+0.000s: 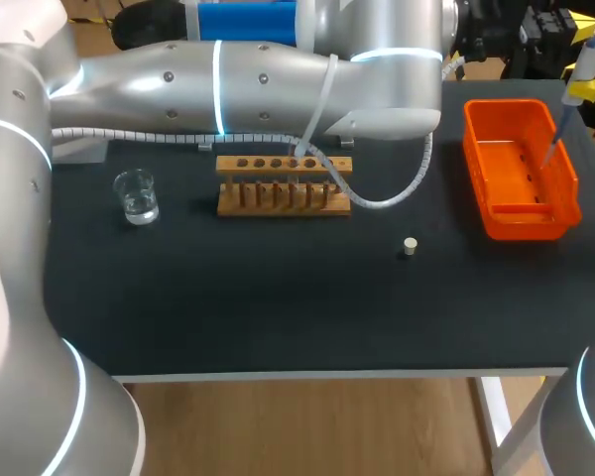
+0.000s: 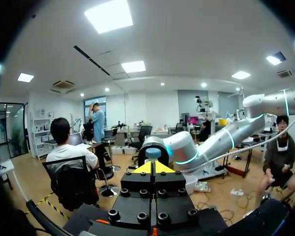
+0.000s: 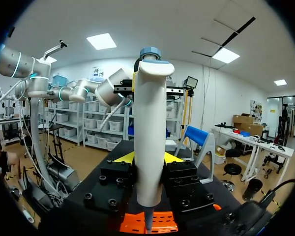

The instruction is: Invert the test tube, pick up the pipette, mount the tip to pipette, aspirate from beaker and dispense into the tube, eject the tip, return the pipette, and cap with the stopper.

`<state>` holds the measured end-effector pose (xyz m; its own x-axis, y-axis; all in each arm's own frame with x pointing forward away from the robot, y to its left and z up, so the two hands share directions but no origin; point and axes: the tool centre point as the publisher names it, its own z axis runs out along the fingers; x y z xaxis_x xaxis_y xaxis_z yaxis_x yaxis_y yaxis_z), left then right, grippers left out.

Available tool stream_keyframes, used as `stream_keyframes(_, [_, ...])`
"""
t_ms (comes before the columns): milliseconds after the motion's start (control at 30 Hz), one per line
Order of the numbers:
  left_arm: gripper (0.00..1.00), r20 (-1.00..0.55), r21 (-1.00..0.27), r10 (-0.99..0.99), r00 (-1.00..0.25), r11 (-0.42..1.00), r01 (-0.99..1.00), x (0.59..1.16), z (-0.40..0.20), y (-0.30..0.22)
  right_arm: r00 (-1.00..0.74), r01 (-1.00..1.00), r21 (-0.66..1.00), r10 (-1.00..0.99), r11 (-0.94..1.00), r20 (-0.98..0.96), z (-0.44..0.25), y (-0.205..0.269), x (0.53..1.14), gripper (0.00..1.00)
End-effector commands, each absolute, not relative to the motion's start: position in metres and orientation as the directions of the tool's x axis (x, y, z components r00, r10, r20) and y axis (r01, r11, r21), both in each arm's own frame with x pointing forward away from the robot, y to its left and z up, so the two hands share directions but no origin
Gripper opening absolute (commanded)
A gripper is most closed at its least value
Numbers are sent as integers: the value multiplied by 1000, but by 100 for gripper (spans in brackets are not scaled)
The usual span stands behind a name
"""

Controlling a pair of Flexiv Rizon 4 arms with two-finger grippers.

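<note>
- Beaker (image 1: 136, 195) and rack (image 1: 283, 183) stood left on worktop (image 1: 278, 297); left pincer (image 2: 152, 167) tips together, empty.
- Stopper (image 1: 409, 247) lay loose; capping pending.
- Right pincer (image 3: 148, 158) gripped pipette (image 3: 149, 113) above orange tray (image 1: 481, 169); judged tip handling or return; next, hold still while left pincer works at pipette's top.

L arm (image 1: 228, 69) lies level across table's back, reaching L to R. L gripper (image 2: 152, 168): yellow tips together, nothing between. R arm (image 1: 578, 421) at near-R corner. R gripper (image 3: 148, 158) clamps pipette (image 3: 148, 128) upright, far R.
</note>
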<state>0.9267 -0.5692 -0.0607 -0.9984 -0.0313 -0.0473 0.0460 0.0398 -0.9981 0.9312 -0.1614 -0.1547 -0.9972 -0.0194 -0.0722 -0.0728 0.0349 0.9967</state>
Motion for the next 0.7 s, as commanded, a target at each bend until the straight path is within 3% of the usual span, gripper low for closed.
stream_keyframes(33, [0,-45,-998,-40,-998,39,44,925,-64,-574,-997,-73,997,-18,38,-72,-153,-161,930,0])
stream_keyframes(700, [0,-21,-998,-36,-999,61,19,921,-74,-578,-997,-73,997,-18,38,-72,-153,-161,930,0])
